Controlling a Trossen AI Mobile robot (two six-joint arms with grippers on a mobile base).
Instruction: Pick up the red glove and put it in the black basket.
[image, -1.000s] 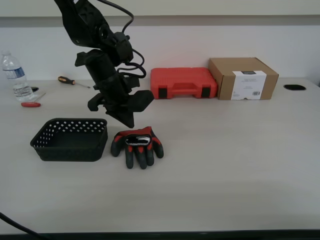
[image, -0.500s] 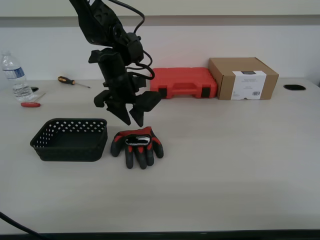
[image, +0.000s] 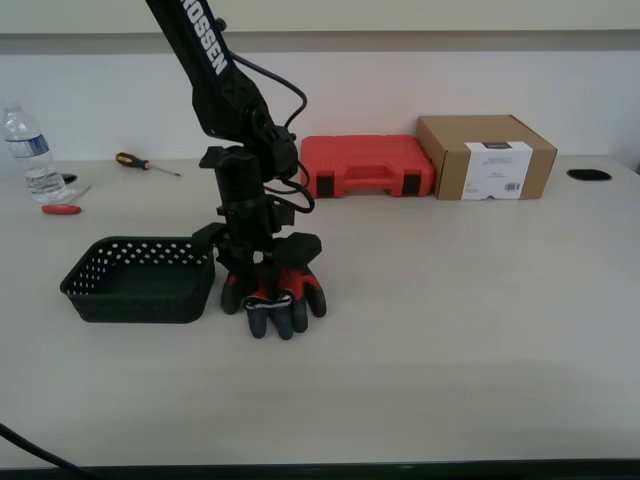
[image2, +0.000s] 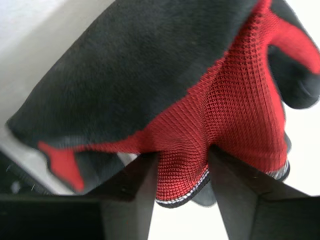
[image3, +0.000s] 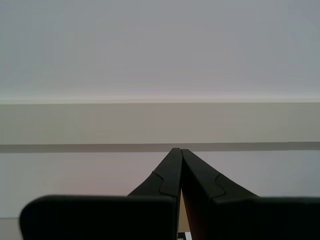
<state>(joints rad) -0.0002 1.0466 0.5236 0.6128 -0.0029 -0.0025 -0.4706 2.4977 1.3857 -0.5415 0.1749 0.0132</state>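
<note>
The red glove (image: 290, 290) lies on the table just to the exterior view's right of the black basket (image: 140, 290). My first gripper (image: 262, 275) is down on the glove's cuff end. In the first wrist view the red knit fabric (image2: 225, 110) is bunched between the two fingers (image2: 132, 200), with the gripper (image2: 182, 175) closed on it. The glove still rests on the table. The basket looks empty. My second gripper (image3: 180, 155) is shut on nothing and points at a bare wall; it does not show in the exterior view.
A red plastic tool case (image: 367, 165) and a cardboard box (image: 487, 157) stand at the back. A water bottle (image: 28, 150), a screwdriver (image: 145, 163) and a small red tool (image: 60, 209) lie at the back on the exterior view's left.
My first gripper came down from above the basket's edge onto the glove and closed on its cuff. The glove has bunched and its white tag has shifted toward the front.
</note>
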